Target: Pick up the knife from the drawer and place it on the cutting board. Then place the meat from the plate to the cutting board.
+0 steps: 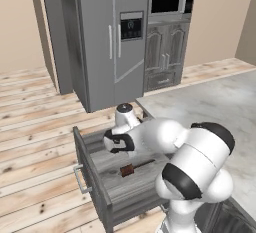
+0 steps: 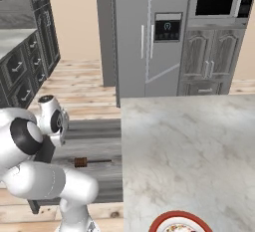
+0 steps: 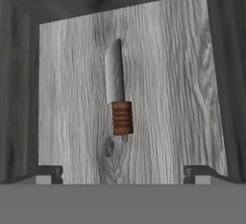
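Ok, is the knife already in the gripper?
No, in the hand view the knife lies flat on the drawer floor, with the gripper open above it and its fingertips apart.

plate [image 2: 175,218] cut off — meat unclear

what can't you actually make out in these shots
- Plate, right base view: the bottom edge cuts it off, so what lies on it is unclear.
- Knife, left base view: too small to make out the blade.
- Drawer, left base view: the arm covers its right side.
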Robot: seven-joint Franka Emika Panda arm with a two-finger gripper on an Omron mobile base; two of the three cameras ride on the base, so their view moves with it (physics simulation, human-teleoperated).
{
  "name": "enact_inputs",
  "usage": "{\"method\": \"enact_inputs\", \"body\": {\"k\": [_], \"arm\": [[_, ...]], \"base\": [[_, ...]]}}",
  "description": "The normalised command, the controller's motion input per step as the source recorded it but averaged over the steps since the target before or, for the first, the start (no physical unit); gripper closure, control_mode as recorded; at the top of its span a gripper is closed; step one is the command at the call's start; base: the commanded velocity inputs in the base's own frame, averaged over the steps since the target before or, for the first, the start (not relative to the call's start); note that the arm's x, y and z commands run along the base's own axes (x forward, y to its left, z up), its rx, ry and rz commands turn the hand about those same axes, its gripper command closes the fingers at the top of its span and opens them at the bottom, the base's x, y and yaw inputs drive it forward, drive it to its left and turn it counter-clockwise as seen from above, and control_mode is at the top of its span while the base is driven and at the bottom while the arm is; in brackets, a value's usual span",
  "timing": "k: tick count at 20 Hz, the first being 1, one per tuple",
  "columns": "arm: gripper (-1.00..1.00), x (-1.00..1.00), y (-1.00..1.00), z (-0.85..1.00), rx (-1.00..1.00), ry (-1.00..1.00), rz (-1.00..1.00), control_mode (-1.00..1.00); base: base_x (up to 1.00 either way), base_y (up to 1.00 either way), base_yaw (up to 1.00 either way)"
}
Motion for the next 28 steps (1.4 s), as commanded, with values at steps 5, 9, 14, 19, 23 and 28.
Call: {"method": "enact_inputs", "body": {"k": [5,9,14,19,23,28], "arm": [[-1.00,-0.07,-0.18,-0.23,0.13,0.13,0.00,-1.00],[-1.00,-0.01,-0.13,-0.23,0.13,0.13,0.00,-1.00],[-1.00,-0.02,-0.07,-0.25,0.07,0.05,0.00,-1.00],[-1.00,0.00,-0.06,-0.23,0.00,0.00,0.00,-1.00],[-1.00,-0.02,0.00,-0.18,0.00,0.00,0.00,-1.00],[-1.00,-0.02,-0.01,-0.17,0.00,0.00,0.00,-1.00]], "base": [[0.00,0.00,0.00],[0.00,0.00,0.00],[0.00,0.00,0.00],[0.00,0.00,0.00],[0.00,0.00,0.00],[0.00,0.00,0.00]]}}
